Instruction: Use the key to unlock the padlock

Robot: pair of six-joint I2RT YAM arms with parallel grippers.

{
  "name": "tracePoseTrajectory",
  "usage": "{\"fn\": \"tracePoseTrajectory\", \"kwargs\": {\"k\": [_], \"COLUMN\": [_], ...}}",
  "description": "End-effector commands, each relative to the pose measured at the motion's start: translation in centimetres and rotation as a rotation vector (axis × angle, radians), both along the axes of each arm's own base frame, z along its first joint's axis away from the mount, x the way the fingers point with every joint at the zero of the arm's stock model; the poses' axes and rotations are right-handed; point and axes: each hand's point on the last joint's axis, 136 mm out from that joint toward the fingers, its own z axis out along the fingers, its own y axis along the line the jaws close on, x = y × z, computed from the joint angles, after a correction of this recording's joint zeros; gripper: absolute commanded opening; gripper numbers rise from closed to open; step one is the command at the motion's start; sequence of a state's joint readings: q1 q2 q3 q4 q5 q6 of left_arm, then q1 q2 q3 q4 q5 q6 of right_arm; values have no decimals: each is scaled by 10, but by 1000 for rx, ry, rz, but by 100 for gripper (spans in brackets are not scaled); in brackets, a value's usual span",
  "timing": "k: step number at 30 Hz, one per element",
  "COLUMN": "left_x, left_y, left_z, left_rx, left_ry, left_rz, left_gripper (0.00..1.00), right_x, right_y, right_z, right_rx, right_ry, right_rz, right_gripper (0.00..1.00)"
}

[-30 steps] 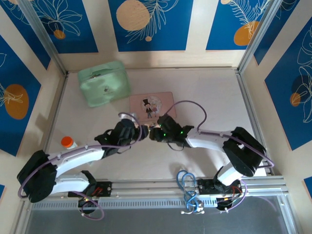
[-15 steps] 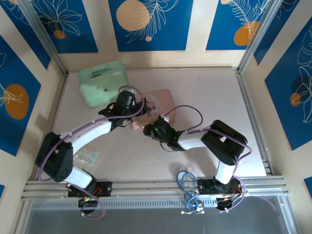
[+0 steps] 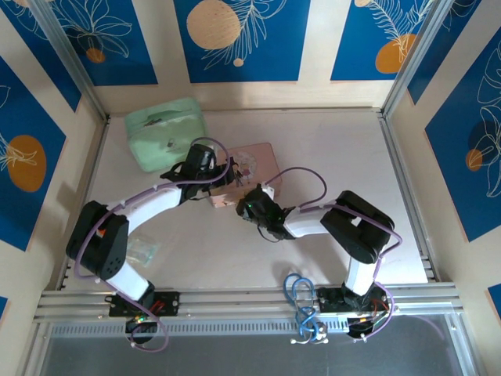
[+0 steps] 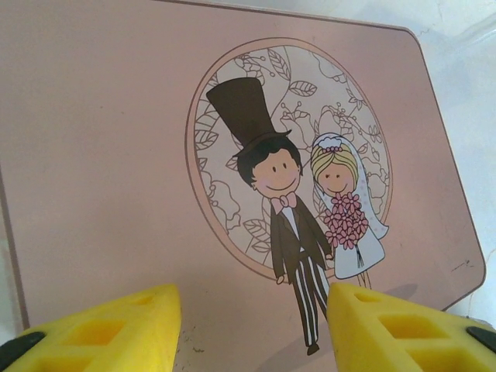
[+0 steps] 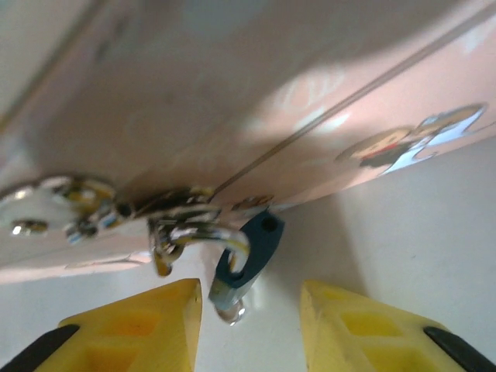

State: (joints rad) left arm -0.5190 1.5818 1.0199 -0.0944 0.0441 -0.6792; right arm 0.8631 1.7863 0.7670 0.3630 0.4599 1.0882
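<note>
The blue padlock (image 5: 249, 252) hangs by its thin silver shackle (image 5: 208, 235) from the silver clasp (image 5: 116, 208) on the pink tin's front edge. A dark hole shows at the body's upper end. A small shiny tip (image 5: 232, 312) pokes from its lower end; I cannot tell if that is the key. My right gripper (image 5: 252, 310) is open, its yellow fingers (image 5: 139, 322) either side of and just below the padlock, not touching it. My left gripper (image 4: 254, 325) is open just above the pink tin's lid (image 4: 116, 155), near the bride-and-groom picture. From above, the left gripper (image 3: 221, 178) and right gripper (image 3: 246, 205) meet at the tin (image 3: 262, 157).
A mint green case (image 3: 166, 131) stands behind and left of the tin. A clear plastic packet (image 3: 143, 250) lies beside the left arm's elbow. Blue cable (image 3: 301, 296) loops at the near rail. Walls close in the table on three sides.
Both arms have reached away from the table's middle to the pink tin: the left gripper moved across over its lid, the right gripper closed in on its front edge. The tin now sits skewed.
</note>
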Motion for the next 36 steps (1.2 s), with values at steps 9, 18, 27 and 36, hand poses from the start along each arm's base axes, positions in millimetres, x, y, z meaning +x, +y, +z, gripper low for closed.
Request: {"fn": "tracePoseTrajectory", "kwargs": {"k": [9,18,27,36], "left_x": [8,11,8,-7], "left_y": [2,7,4,3], "left_z": [-7,-16,-53,-83], "left_rx": [-27,-19,-41,-81], "left_ry": [8,19,98,159], "left_rz": [-11,8,20,23], "left_gripper": [52,52,50,48], "right_x": [17,0,-6,9], "right_y": [-10,-31,-47,-74], "right_z": [-3,0,30,44], "right_rx": [-137,-246,-238,-172], "right_ry": [-12,96,204,291], "right_rz": [-10,-74,-189,-462], "right_gripper": [18,0,0,0]}}
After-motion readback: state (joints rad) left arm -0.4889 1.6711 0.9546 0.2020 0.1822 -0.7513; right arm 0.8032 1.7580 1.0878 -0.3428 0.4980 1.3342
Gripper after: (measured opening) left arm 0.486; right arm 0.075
